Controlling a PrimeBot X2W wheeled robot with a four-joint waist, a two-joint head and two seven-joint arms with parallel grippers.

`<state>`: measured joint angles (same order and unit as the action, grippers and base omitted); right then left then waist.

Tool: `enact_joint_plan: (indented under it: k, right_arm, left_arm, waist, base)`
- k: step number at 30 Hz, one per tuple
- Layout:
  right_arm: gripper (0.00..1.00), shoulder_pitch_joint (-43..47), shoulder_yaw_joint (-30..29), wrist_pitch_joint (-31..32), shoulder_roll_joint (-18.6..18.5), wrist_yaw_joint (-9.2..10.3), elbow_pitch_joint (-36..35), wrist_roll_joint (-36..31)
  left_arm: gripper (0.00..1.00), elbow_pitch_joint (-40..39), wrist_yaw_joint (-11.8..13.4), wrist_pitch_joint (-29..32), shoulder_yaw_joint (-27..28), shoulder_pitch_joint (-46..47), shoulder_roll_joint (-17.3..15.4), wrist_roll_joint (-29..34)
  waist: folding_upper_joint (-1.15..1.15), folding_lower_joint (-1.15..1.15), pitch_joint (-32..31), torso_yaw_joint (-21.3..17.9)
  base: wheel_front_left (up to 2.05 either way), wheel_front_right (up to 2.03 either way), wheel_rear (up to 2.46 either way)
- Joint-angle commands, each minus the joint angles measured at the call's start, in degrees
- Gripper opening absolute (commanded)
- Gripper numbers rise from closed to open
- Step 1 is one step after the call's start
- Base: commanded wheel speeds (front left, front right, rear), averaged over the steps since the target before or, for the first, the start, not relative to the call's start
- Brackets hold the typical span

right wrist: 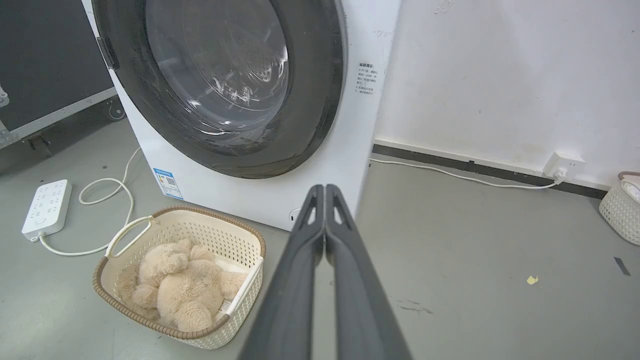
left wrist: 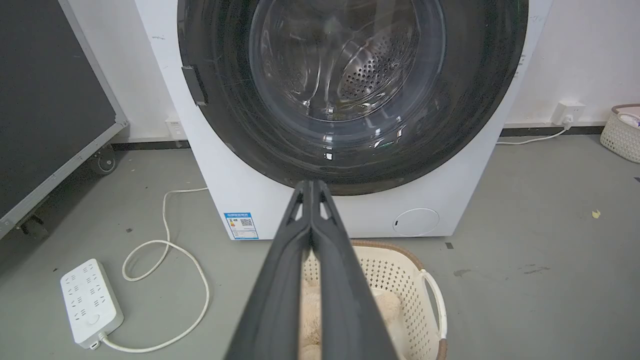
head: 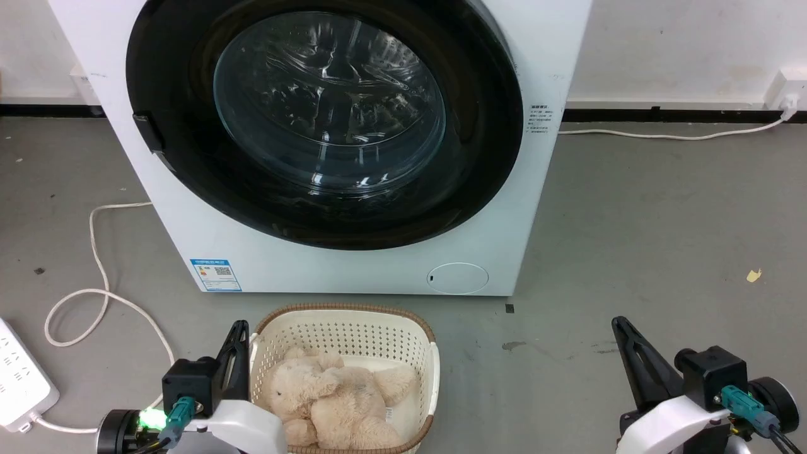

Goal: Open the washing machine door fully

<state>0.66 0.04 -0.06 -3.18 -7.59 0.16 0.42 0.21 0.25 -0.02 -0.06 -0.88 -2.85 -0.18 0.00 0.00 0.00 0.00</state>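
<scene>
Washing machine door [head: 328, 120]: shut, flush w/ white machine front, dead ahead of robot, well apart from both hands. No part of the task done yet.

Near: left hand [head: 238, 334] low at lower left, fingers pressed together, empty, tips just beside rim of basket [head: 343, 310]. Right hand [head: 623, 331] low at lower right, fingers likewise pressed together, empty, over bare floor.

Mid: basket on floor just in front of machine, plush toy [head: 334, 397] inside. Power strip [head: 19, 378] + looping white cable [head: 94, 296] on floor to the left.

Far: door's black ring glossy, glass bulges at centre. Small dark tab [head: 146, 131] on ring's left edge, prob. the grip point, but can't tell handle from hinge.

Risks, as I judge:
- Left arm going fwd may clip basket rim and shove it into machine, since it sits right in the reach path.
- Fingers kept pressed together get no purchase. On gloss they'd slide off, scuff ring or knock glass.
- Pull at wrong edge = load on hinge, no opening.
- Weak pull: latch pops, door stops partway. Task wants full swing.
- Door sweep looks to pass above basket, not sure; may catch.
- Base rolling left could snag cable.
</scene>
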Motion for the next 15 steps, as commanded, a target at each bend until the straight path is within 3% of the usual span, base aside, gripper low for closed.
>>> enact_joint_plan:
  k: [1,15]
  right_arm:
    - [0.0,-0.7,0.0,0.1,0.3,0.1,-0.2,-0.4]
    - [0.0,-0.7,0.0,0.1,0.3,0.1,-0.2,-0.4]
  left_arm:
    - [0.0,-0.2,-0.2,0.0,0.1,0.9,0.0,0.2]
    - [0.0,-0.2,-0.2,0.0,0.1,0.9,0.0,0.2]
  waist:
    - [0.0,0.0,0.0,0.0]
    - [0.0,0.0,0.0,0.0]
  base:
    - [0.0,0.0,0.0]
    - [0.0,0.0,0.0]
